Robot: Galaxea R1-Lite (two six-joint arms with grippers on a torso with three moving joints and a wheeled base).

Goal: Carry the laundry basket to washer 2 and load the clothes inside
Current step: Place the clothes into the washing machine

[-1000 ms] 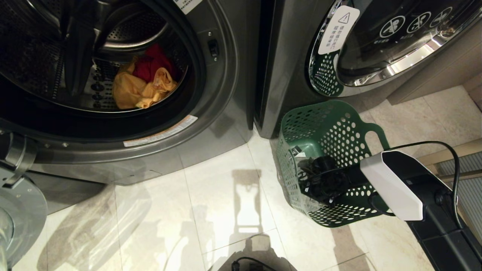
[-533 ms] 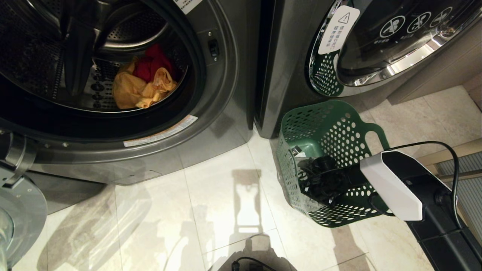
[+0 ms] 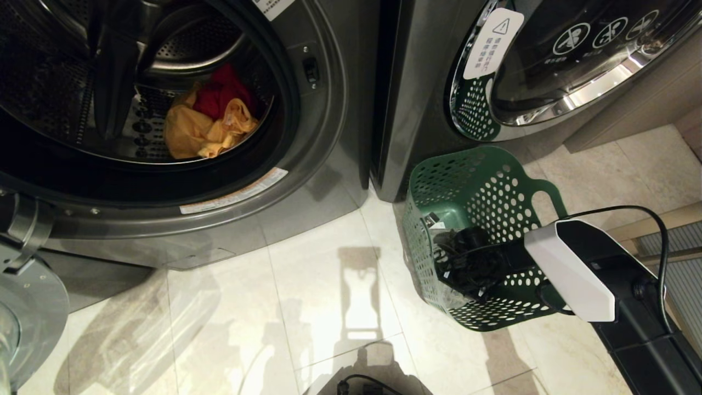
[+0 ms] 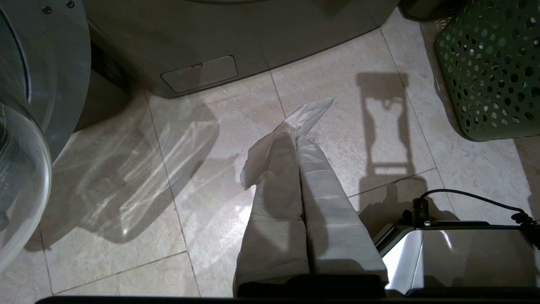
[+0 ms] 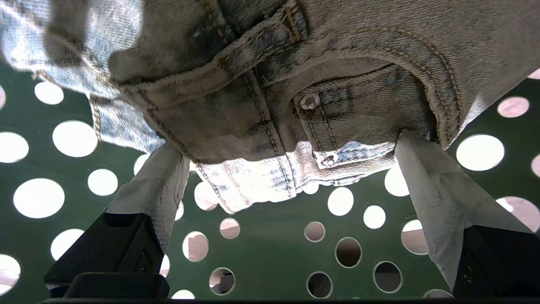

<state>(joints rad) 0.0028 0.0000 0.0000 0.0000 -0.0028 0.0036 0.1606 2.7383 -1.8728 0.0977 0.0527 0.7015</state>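
While the right tool (image 5: 278, 185) stands fully spread inside the laundry basket (image 3: 482, 192), denim jeans (image 5: 270, 80) lie just ahead between its fingers (image 5: 426, 181), ungripped. Washer 2 (image 3: 307, 164) gapes open well left. Left tool (image 4: 297, 135) parked, shut, empty.

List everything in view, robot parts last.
open washer: one, dark grey, head view's left, door swung out.
yellow cloth: one, in that drum.
red cloth: one, in the drum behind the yellow.
shut washer: one, dark grey, to the right.
basket: one, dark green, on the floor before the shut washer.
jeans: one, pale blue denim, inside the basket.
floor: beige tiles.
left gripper: shut, white-wrapped, above the floor.
right gripper: open, inside the basket, fingers either side of the jeans.
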